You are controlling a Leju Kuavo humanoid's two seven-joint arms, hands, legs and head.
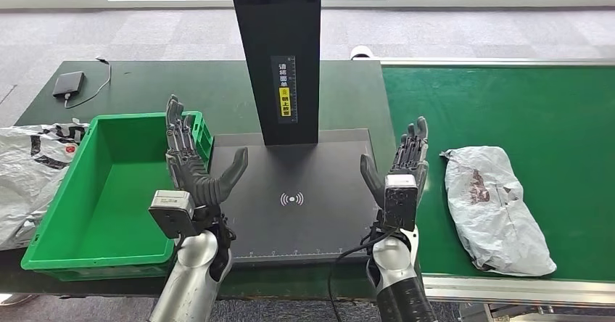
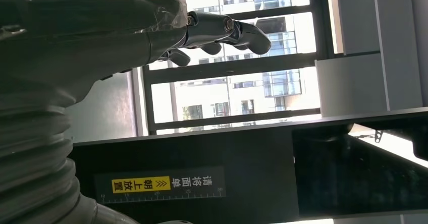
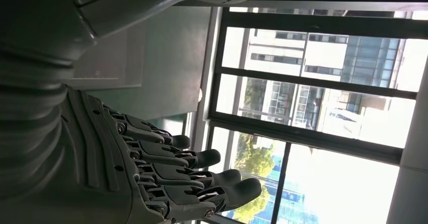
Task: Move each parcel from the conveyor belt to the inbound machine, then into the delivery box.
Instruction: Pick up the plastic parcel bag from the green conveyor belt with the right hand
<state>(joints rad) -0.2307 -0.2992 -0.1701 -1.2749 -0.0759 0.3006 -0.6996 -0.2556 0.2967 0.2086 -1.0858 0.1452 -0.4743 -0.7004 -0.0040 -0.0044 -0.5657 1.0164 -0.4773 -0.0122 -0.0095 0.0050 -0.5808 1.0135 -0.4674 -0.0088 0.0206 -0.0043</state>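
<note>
Above the scanner plate [image 1: 290,213], both hands hover upright, fingers spread.

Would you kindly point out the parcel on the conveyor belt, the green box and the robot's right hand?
parcel [image 1: 497,209]: head view, middle of the crumpled grey bag.
green box [image 1: 109,184]: head view, bare floor of the bin.
right hand [image 1: 400,175]: head view, back of the raised hand.

A grey-white parcel [image 1: 495,207] with dark-red print lies on the bright green belt [image 1: 537,112] beside the dark grey right hand [image 1: 403,168], and a green box [image 1: 72,213] sits by the left hand [image 1: 194,167], near a black machine [image 1: 290,213] with a yellow label [image 1: 284,98].
</note>
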